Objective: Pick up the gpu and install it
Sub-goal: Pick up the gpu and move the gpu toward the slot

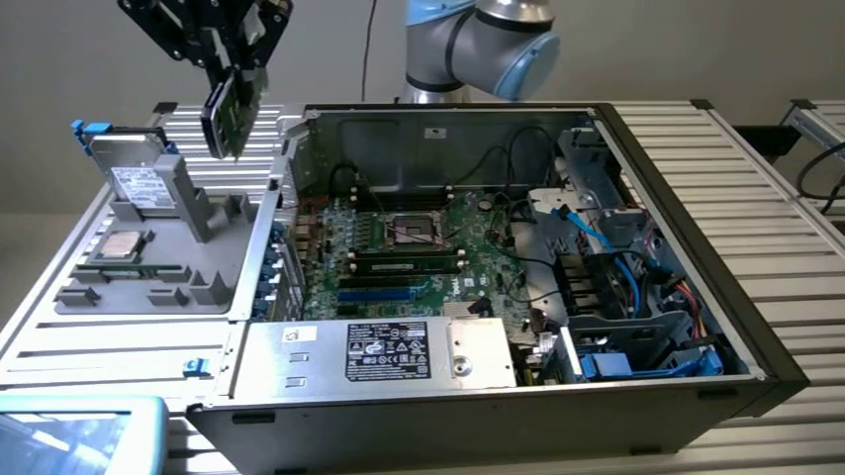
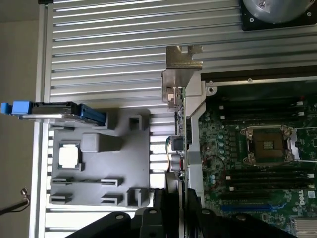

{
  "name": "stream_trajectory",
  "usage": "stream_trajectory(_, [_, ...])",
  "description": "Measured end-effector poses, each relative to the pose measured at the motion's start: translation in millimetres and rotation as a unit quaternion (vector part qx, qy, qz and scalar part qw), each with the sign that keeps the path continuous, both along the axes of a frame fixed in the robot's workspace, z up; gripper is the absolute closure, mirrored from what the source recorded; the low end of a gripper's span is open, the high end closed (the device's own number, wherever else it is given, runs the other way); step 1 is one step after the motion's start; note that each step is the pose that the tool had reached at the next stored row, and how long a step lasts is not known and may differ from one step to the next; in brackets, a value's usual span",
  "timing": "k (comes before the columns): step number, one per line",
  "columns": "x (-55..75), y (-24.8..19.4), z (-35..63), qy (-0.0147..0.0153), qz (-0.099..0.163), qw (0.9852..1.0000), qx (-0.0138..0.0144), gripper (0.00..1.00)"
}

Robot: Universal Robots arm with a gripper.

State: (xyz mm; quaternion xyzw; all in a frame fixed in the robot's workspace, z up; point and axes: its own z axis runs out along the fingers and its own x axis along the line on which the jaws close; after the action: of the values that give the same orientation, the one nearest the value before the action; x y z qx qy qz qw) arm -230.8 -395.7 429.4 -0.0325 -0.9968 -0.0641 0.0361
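**Gripper [image 2: 181, 201] pinching the gpu [image 2: 181, 124] by one end, card held aloft.**
From the exterior view's left: one grey holder tray [image 1: 133, 289] carrying one hard drive [image 1: 139, 183] and one processor chip [image 1: 122, 245]. Next, one gpu, hanging edge-on straight below the gripper, long axis roughly level, silver bracket [image 2: 183, 62] at its far end, above where tray and case meet. Last, one open computer case [image 1: 739, 327], its motherboard [image 1: 410, 247] lower and toward the exterior view's right of the card.
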Motion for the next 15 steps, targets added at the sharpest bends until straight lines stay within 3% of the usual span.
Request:
stream_trajectory(4, [15.7,0.0,-0.5,-0.0062,0.000,1.0000,-0.0025,0.72])
stream_trajectory(12, [47.0,0.0,-4.3,-0.0093,0.000,0.9999,-0.0045,0.72])
stream_trajectory(15, [57.3,0.0,-6.0,-0.0106,0.000,0.9999,-0.0072,0.72])
